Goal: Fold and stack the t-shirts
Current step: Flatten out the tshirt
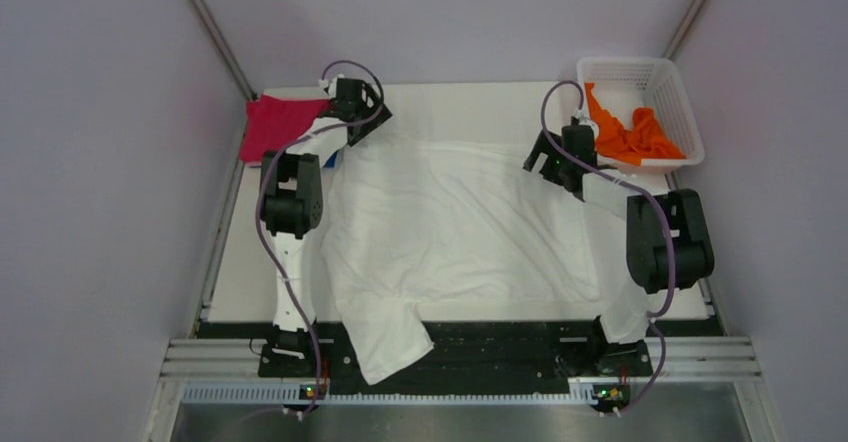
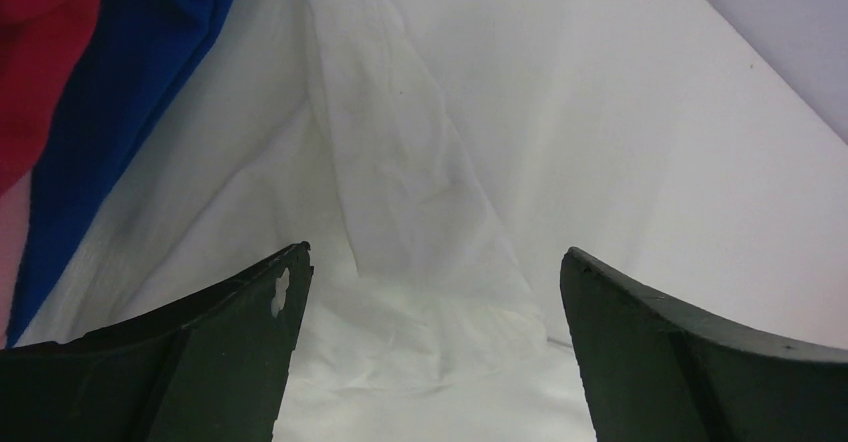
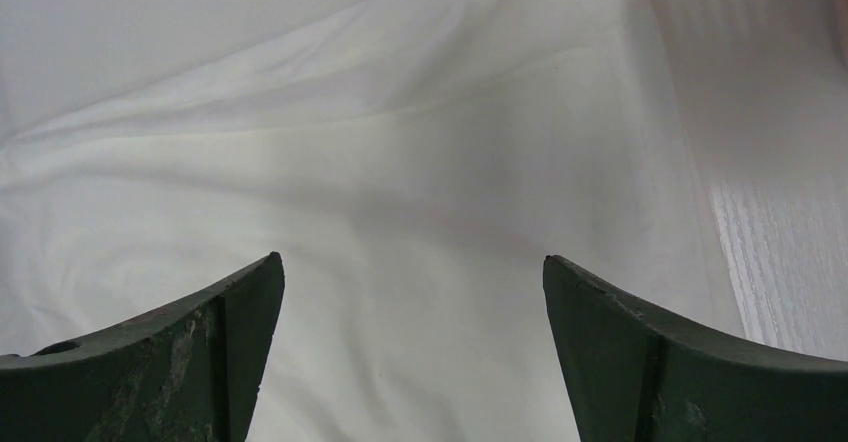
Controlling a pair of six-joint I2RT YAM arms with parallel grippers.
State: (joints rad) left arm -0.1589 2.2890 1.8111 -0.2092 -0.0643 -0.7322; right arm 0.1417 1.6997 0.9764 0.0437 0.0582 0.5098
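Observation:
A large white t-shirt [image 1: 450, 227] lies spread across the table, one sleeve hanging over the near edge. My left gripper [image 1: 362, 112] hovers open over its far left corner; the left wrist view shows wrinkled white cloth [image 2: 430, 262] between the spread fingers, nothing held. My right gripper [image 1: 550, 162] stands open over the shirt's far right part, with smooth white cloth [image 3: 400, 212] under it. A magenta-red t-shirt [image 1: 275, 124] lies at the far left, a blue one [image 2: 110, 132] beside it. An orange t-shirt [image 1: 630, 134] sits crumpled in the basket.
A white lattice basket [image 1: 672, 97] stands at the far right corner of the table. Grey walls close in on both sides. A black rail [image 1: 500, 347] with the arm bases runs along the near edge.

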